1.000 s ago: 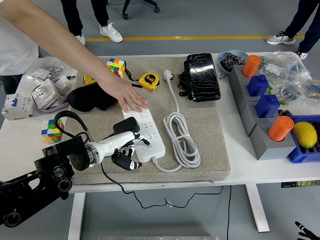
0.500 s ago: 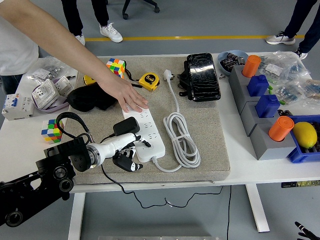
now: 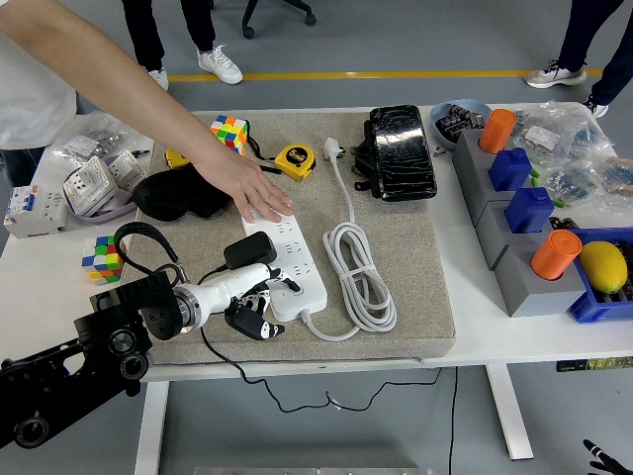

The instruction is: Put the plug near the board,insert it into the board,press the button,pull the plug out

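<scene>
Grey matting covers the white table [image 3: 495, 327], where a person's hand [image 3: 255, 190] pins the white board [image 3: 287, 259] flat. Its left hand [image 3: 245, 300] is empty, near the black plug [image 3: 249, 251] just beside the board's left edge, not yet seated; next it must align the prongs over 1 socket and press down.

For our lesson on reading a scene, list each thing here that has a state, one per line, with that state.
Left robot hand: nearly shut, empty.
Black plug: at power strip's left edge.
Power strip: flat, pinned by person's hand.
White cable: coiled, own plug unplugged.
Tape measure: closed.
</scene>
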Tool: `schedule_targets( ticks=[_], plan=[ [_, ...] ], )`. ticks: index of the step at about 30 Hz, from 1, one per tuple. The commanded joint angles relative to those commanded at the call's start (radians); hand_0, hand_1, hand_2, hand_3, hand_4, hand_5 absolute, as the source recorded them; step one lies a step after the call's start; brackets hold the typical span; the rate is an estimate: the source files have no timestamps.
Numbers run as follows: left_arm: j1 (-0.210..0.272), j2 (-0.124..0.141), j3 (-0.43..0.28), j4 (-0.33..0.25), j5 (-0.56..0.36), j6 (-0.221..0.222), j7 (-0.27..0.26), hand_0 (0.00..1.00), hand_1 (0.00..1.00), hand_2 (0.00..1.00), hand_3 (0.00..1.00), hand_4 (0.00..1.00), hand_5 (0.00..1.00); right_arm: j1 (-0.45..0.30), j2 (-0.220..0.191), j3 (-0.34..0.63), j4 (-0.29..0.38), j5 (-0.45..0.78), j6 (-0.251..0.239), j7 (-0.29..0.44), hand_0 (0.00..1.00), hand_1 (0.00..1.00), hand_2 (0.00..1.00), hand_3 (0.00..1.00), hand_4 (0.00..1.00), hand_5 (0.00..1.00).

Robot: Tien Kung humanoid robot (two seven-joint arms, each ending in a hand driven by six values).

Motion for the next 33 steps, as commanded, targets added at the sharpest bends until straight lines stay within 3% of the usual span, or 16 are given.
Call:
schedule_targets(
  ticks=[33],
  plan=[
    [0.005, -0.001, -0.016, -0.008, -0.003, 0.009, -0.01, 0.065, 0.09, 0.152, 0.784, 0.761, 0.002, -0.003, 0.004, 0.008, -0.001, -0.001, 0.0, 0.001, 0.571, 0.639, 0.605, 0.549, 0.959, 0.53]
  ],
)
